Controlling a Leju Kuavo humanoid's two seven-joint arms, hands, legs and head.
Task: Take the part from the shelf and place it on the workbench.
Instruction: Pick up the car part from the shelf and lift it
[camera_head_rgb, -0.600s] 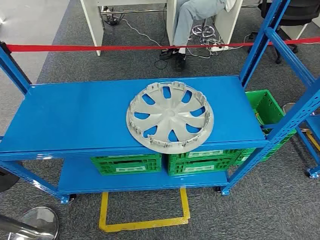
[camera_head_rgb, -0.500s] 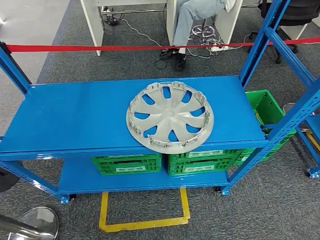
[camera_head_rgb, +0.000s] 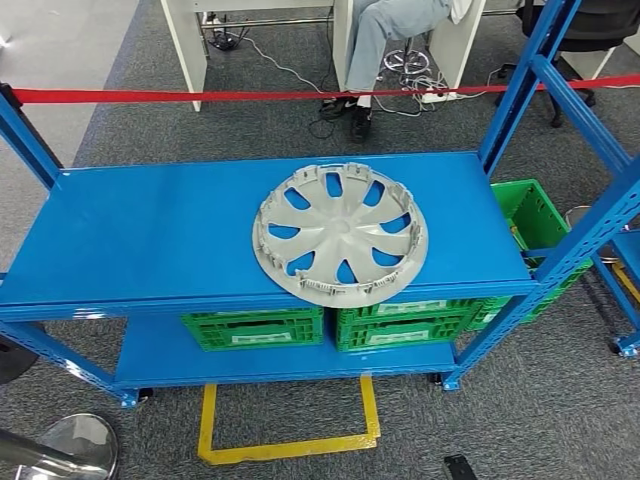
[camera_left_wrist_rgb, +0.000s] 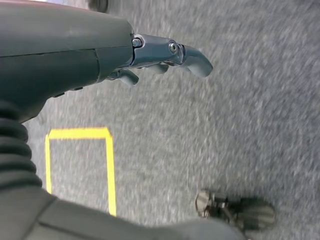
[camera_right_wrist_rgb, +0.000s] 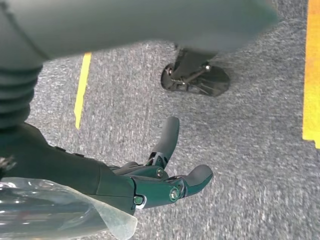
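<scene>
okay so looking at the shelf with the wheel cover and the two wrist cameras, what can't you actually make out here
- Underside of the wheel cover: head view, hidden by the cover itself.
- Contents of the green crates: head view, covered by the blue shelf.
- Seated person: cut off by the head view's top edge.
- Left hand: left wrist view, fingers partly behind its grey cover.
- Right hand: right wrist view, surroundings blurred.

Left robot hand (camera_left_wrist_rgb: 113, 55) empty (fingers apart), grey carpet (camera_left_wrist_rgb: 234, 130), seemingly yellow tape (camera_left_wrist_rgb: 110, 170)
</scene>
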